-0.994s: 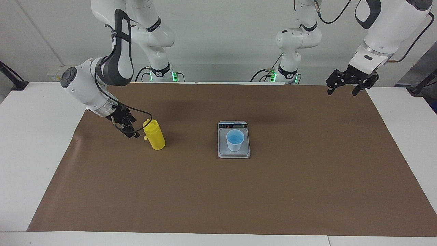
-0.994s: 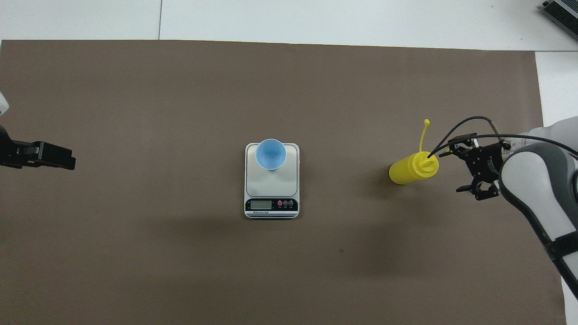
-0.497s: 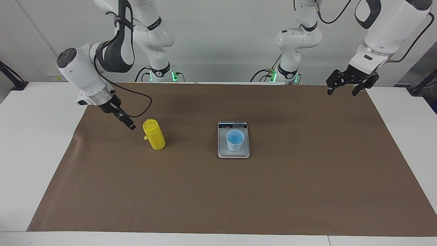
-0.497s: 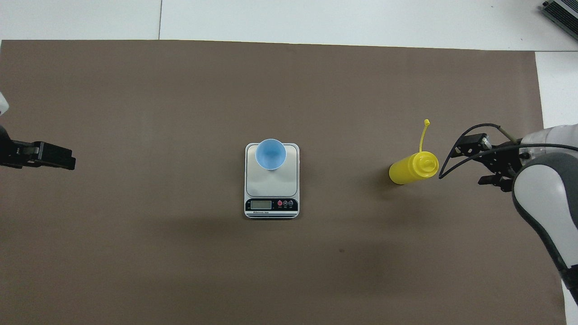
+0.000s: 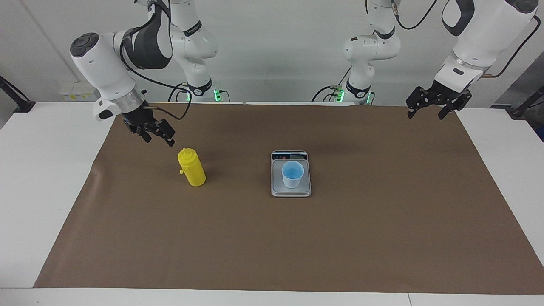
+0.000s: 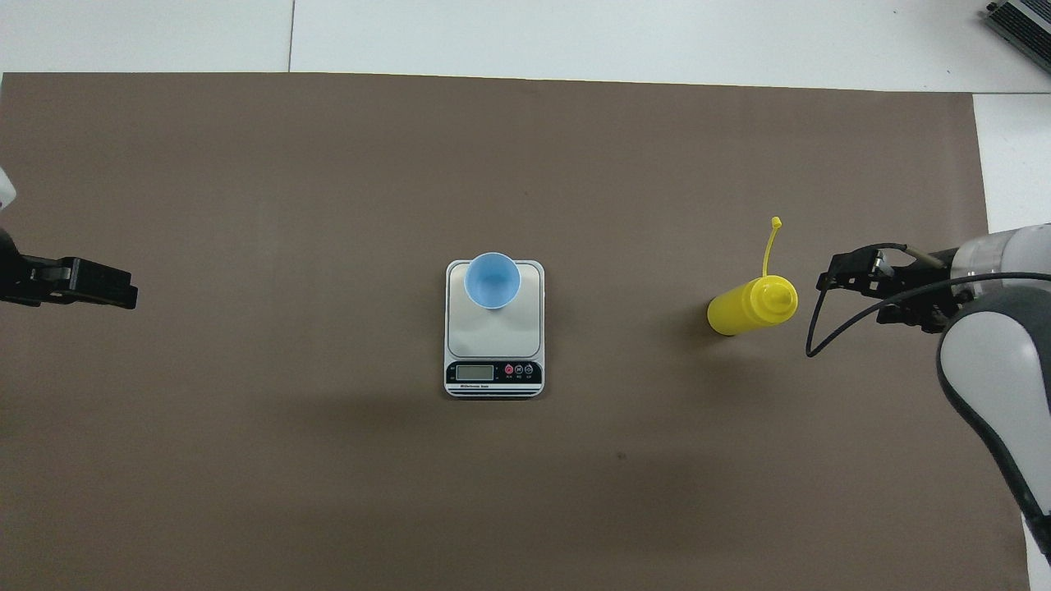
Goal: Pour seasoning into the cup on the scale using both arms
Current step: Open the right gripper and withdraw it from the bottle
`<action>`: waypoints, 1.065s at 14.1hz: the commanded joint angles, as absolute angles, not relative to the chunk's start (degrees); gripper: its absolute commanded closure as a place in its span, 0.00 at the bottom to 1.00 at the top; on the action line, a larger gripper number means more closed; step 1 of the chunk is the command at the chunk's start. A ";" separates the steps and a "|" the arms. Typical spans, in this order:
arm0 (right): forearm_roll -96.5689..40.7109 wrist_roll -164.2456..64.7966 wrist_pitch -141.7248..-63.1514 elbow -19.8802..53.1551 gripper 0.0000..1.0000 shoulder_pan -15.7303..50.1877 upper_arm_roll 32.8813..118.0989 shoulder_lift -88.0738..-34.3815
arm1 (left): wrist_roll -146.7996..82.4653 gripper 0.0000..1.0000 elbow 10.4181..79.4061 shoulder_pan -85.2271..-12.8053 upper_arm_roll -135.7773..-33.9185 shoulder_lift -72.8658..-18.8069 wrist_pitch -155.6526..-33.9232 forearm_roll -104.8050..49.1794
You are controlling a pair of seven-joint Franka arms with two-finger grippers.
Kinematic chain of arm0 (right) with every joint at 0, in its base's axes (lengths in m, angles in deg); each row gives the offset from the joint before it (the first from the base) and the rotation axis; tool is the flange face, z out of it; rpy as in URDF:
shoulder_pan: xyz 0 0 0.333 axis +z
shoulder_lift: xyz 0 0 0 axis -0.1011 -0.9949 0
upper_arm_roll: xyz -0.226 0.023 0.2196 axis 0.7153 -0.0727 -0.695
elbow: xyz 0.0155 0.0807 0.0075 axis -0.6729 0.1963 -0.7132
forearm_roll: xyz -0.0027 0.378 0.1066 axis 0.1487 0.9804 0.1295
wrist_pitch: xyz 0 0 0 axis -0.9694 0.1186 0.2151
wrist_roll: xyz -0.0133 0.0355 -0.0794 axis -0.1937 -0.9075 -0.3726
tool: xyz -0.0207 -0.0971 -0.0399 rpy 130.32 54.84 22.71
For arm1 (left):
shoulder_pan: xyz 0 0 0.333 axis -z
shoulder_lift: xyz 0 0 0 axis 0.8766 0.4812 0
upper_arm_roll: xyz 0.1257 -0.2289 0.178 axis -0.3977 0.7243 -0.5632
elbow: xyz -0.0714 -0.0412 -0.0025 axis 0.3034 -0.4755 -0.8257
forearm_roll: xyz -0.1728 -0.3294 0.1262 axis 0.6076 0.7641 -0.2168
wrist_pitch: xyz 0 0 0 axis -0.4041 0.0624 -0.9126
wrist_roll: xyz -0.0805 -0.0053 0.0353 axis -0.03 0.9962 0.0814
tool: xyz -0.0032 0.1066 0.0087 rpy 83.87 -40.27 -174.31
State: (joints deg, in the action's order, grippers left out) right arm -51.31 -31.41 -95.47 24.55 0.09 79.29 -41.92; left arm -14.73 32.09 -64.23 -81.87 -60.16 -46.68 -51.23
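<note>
The seasoning, a yellow squeeze bottle (image 5: 191,167) (image 6: 751,305), stands upright on the mat toward the right arm's end of the table, its cap tether (image 6: 770,242) sticking out. The light blue cup (image 5: 293,174) (image 6: 492,280) stands on the silver scale (image 5: 290,190) (image 6: 493,338) at mid-table. My right gripper (image 5: 159,140) (image 6: 850,287) hangs open and holds nothing, above the mat just beside the bottle's cap and clear of it. My left gripper (image 5: 426,114) (image 6: 115,287) waits open and raised over the mat's edge at the left arm's end.
A brown mat (image 5: 297,238) covers most of the white table (image 5: 38,178). The scale's display strip (image 6: 493,373) faces the robots. A dark device (image 6: 1018,20) shows at the table's corner, farthest from the robots at the right arm's end.
My right gripper has risen from low beside the bottle and drawn back toward the right arm's end of the table, turning as it went. The bottle, cup, scale and left arm have not moved.
</note>
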 commanded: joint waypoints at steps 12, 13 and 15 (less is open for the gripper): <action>-60.45 -32.58 -83.63 6.31 0.00 4.31 78.65 -46.15 | -15.23 0.00 33.89 -65.01 -81.37 -61.87 -47.19 -50.93; -60.45 -32.59 -83.63 6.40 0.00 4.31 78.56 -46.06 | -15.23 0.00 33.89 -65.01 -81.37 -61.87 -47.20 -50.93; -59.93 -32.59 -83.80 6.40 0.00 4.31 78.56 -46.15 | -15.14 0.00 33.89 -65.01 -81.37 -61.87 -47.11 -50.93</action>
State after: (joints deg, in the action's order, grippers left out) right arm -59.60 -31.44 -84.48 7.36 4.73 79.07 -45.70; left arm -14.73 32.09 -64.23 -81.87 -60.16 -46.68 -51.23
